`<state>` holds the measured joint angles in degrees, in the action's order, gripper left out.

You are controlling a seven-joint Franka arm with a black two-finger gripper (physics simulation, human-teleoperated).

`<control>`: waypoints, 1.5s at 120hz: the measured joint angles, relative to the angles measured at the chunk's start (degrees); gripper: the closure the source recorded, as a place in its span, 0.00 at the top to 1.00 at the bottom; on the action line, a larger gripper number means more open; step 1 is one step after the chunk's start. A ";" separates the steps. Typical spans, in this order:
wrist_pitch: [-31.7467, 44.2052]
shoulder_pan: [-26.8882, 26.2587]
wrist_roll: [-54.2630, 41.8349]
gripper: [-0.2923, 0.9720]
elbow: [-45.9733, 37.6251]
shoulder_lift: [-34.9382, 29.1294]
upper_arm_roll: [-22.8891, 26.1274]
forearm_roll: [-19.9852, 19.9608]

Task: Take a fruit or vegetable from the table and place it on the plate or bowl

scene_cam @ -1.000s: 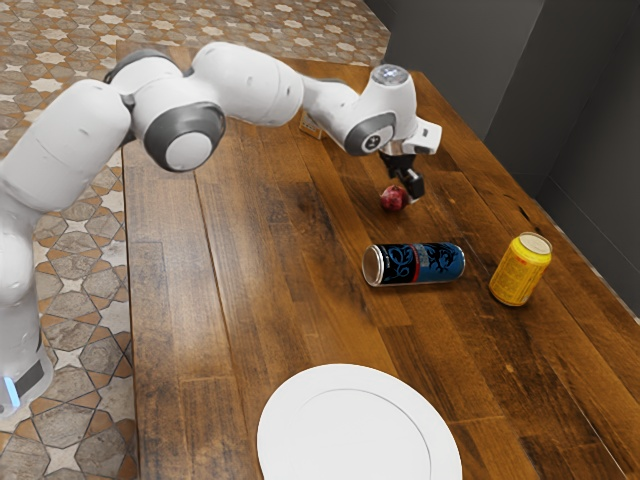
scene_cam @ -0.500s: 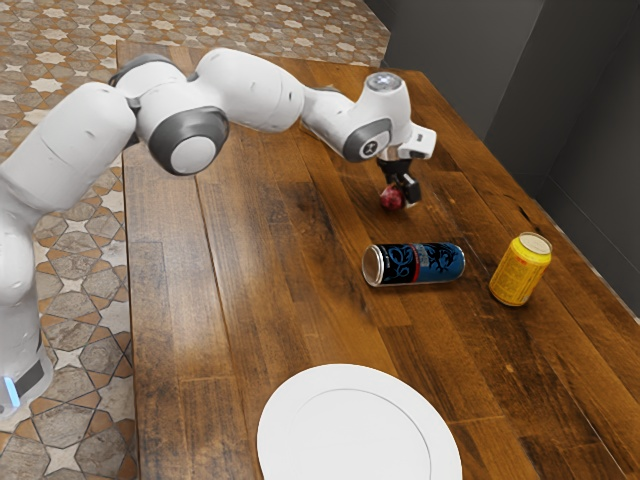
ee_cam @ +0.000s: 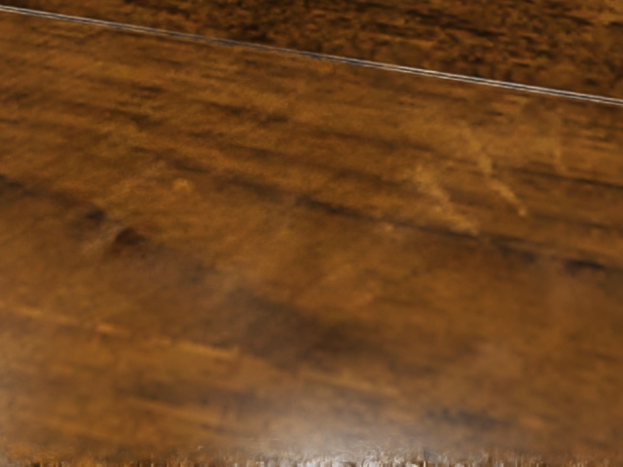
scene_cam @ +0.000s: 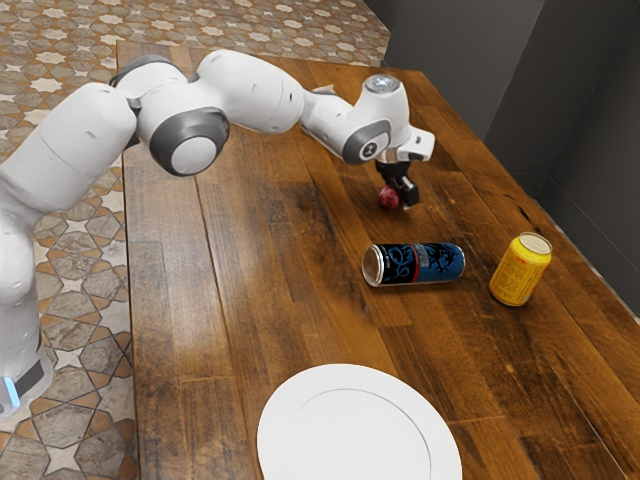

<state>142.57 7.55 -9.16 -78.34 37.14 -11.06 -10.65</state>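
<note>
Here the gripper (scene_cam: 401,192) is down at the fruit (scene_cam: 385,197), for the grasp.
Better to close gently across its middle and lift straight up, so it does not roll away. The fruit lies on the table (scene_cam: 260,270) right at the gripper's tip, partly hidden; I cannot tell if the gripper is closed on it.

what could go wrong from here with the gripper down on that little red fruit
1. The red fruit is small and round, and the gripper partly covers it. It could roll off or slip out on the lift.
2. The blue can lies on its side between the fruit and the white plate. A low carry might knock it rolling.
</note>
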 joint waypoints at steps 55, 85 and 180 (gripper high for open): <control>-7.16 -0.31 -0.26 0.65 1.95 -2.25 -0.91 0.44; -11.66 -0.39 -0.42 0.73 2.64 -2.30 -0.88 0.09; -16.75 -0.28 1.12 0.64 3.52 -1.88 -0.89 -0.19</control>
<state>125.82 7.27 -8.04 -74.82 35.26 -11.95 -10.84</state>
